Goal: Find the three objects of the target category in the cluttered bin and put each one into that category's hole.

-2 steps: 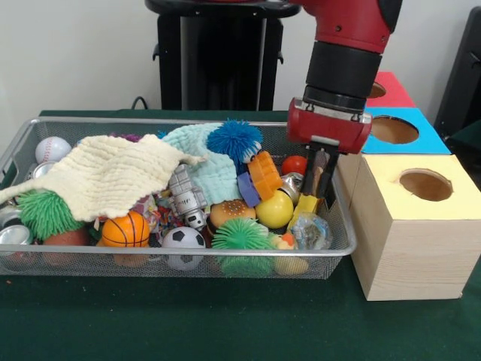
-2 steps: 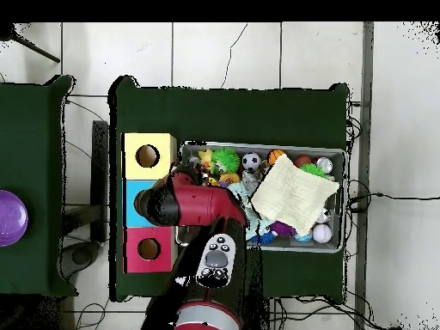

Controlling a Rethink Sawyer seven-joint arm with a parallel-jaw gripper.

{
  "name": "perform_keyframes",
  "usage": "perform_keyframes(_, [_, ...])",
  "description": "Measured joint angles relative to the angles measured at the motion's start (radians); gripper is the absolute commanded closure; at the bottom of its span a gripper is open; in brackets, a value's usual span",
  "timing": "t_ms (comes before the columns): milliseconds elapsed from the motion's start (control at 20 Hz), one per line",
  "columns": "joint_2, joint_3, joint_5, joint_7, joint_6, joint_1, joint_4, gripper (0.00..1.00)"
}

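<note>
A wire bin (image 1: 340, 248) holds mixed toys: a baseball (image 1: 52, 148), basketball (image 1: 125, 230), soccer ball (image 1: 183, 239), yellow ball (image 1: 274, 209), red ball (image 1: 294, 164), toy robot (image 1: 188, 197), hamburger (image 1: 231, 213), and blue (image 1: 234, 140) and green (image 1: 240, 235) spiky balls. A cream cloth (image 1: 105, 177) covers the left half. My gripper (image 1: 323, 194) reaches down into the bin's right end, beside the yellow ball and above a small yellow piece (image 1: 307, 204). Its fingers stand close together; a tan-brown piece shows between them. In the overhead view the arm (image 2: 198, 206) hides the gripper.
Right of the bin stand three boxes with round holes on top: yellow (image 1: 413, 248) nearest, blue (image 1: 432, 139) behind it, red (image 1: 394, 90) farthest. In the overhead view they line up as yellow (image 2: 163, 146), blue (image 2: 134, 219), red (image 2: 133, 258). A purple disc (image 2: 10, 216) lies on a side table.
</note>
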State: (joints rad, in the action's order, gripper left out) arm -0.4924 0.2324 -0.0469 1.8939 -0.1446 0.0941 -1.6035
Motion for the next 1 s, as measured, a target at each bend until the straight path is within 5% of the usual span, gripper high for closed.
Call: perform_keyframes(1000, [0.052,0.001,0.000,0.000,0.000,-0.021,0.015,0.00])
